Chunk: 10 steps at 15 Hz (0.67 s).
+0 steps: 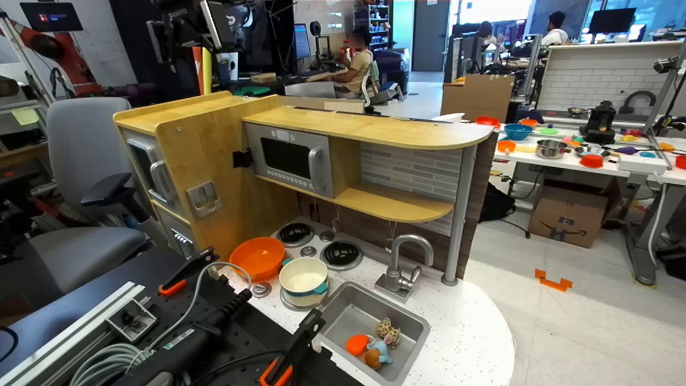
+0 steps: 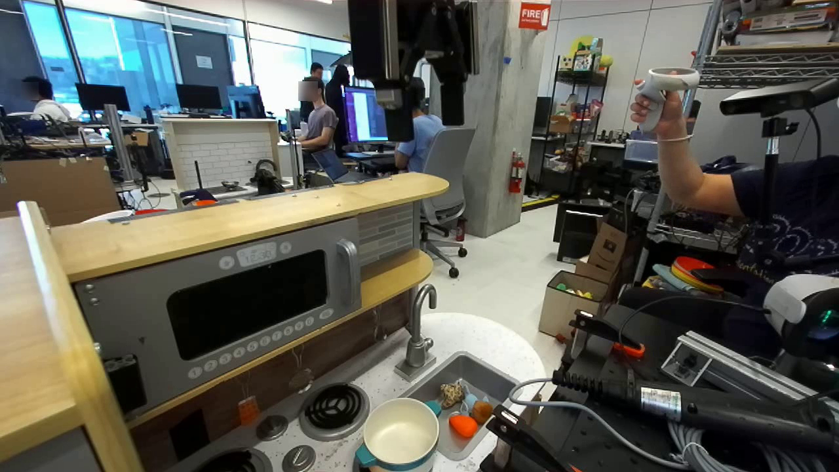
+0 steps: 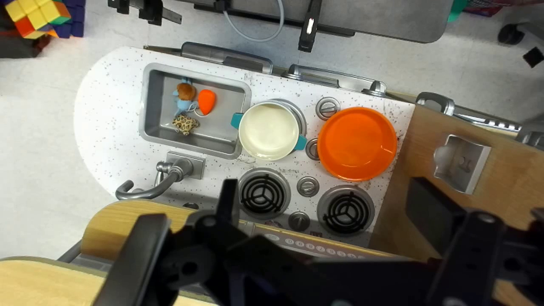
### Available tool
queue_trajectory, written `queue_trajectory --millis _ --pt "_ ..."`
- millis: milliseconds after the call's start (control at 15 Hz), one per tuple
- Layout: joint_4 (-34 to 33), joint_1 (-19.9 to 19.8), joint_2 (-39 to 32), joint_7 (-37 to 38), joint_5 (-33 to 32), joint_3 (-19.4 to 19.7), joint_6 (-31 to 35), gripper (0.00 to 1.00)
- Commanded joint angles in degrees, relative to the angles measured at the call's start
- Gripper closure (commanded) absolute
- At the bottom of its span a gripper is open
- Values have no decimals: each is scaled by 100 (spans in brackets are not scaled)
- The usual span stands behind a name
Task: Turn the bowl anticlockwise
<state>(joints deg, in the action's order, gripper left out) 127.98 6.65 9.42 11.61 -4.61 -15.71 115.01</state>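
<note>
An orange bowl sits on the speckled counter beside the wooden side panel; it also shows in an exterior view. A cream pot with teal handles stands upright between the bowl and the sink. The pot shows in both exterior views. In the wrist view its two handles point to the upper left and lower right. My gripper is open, with nothing between its fingers. It hangs high above the toy kitchen, apart from bowl and pot, and shows at the top of an exterior view.
A grey sink holds small plush toys and an orange item. A faucet rises beside it. A shelf with a toy microwave overhangs the back burners. A taller wooden cabinet stands at one end.
</note>
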Motion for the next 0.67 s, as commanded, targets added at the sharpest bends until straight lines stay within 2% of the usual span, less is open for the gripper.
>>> queue_trajectory --millis 0,600 --pt "-11 132 -9 19 -23 124 -14 0" --pt "21 127 8 2 30 144 85 0"
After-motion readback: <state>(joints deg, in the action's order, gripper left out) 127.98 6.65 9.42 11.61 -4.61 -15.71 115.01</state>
